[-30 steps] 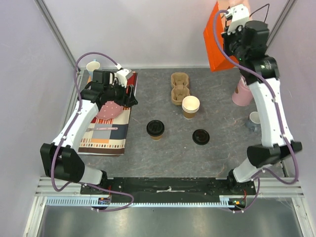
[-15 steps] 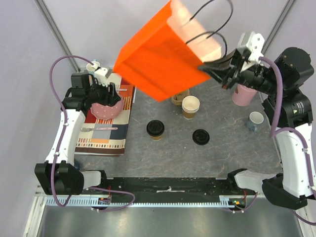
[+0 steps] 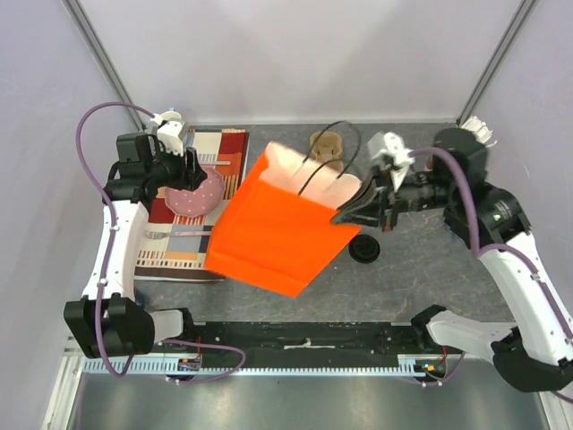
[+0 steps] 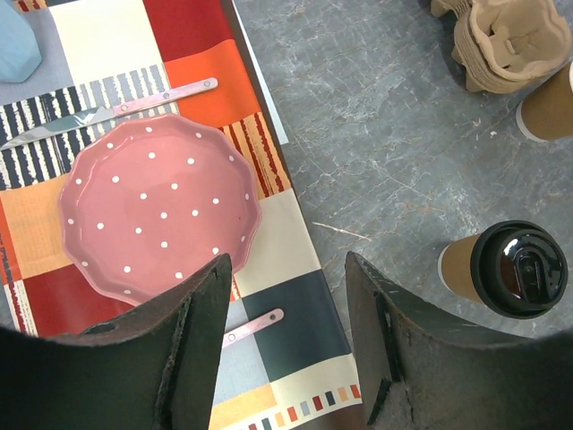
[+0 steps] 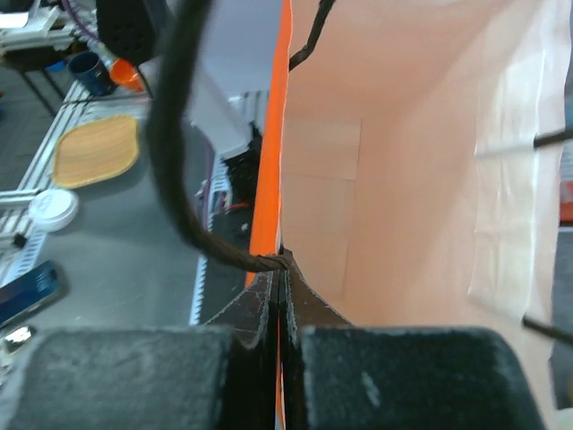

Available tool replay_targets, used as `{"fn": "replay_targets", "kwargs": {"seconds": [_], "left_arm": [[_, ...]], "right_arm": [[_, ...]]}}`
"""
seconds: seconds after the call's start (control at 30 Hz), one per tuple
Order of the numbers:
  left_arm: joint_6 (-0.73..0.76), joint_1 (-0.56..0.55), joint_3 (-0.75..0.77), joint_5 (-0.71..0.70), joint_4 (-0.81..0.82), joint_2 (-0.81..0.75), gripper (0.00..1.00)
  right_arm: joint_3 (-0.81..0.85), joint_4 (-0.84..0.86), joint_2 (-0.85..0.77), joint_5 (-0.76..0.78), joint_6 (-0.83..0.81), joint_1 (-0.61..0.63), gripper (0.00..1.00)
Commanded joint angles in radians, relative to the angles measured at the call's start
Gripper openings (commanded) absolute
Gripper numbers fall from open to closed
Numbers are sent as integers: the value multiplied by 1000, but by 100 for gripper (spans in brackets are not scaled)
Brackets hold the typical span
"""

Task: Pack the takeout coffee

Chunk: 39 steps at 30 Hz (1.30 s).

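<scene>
The takeout coffee (image 4: 517, 269), a brown paper cup under a black lid, stands on the grey table to the right of my left gripper (image 4: 286, 345) in the left wrist view. From above it is hidden under the orange paper bag (image 3: 277, 228). My right gripper (image 3: 347, 213) is shut on the bag's top edge beside a black cord handle (image 5: 179, 161). The bag hangs tilted over the table's middle, its pale inside (image 5: 412, 179) facing the right wrist camera. My left gripper (image 3: 183, 168) stands open and empty above the placemat's edge.
A pink dotted plate (image 4: 157, 210), a knife (image 4: 107, 103) and a fork handle (image 4: 255, 324) lie on the patterned placemat (image 3: 183, 251). A cardboard cup carrier (image 4: 506, 45) and stacked lidless cups (image 4: 551, 103) sit further back. A loose black lid (image 3: 364, 249) lies by the bag.
My right arm has swung the orange bag from the back right corner down over the table's middle, covering the coffee cup from above. The left arm has drawn back a little.
</scene>
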Motion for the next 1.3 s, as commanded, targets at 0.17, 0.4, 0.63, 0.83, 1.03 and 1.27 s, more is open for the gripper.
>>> {"fn": "replay_targets", "kwargs": {"seconds": [0.17, 0.4, 0.63, 0.83, 1.03, 1.27], "left_arm": [[2, 2, 60, 74, -17, -21, 59], [-1, 2, 69, 105, -26, -26, 59], [-15, 2, 113, 157, -63, -12, 59], [-30, 1, 142, 252, -90, -36, 59], [-29, -1, 161, 330, -116, -69, 60], [29, -4, 178, 427, -193, -81, 61]], "right_arm": [[9, -246, 125, 350, -141, 425, 0], [-119, -122, 126, 583, -122, 572, 0], [-225, -4, 135, 798, -125, 728, 0], [-242, 18, 179, 928, -138, 833, 0], [-230, 20, 185, 1057, -158, 880, 0], [-247, 69, 205, 1174, -161, 909, 0]]}}
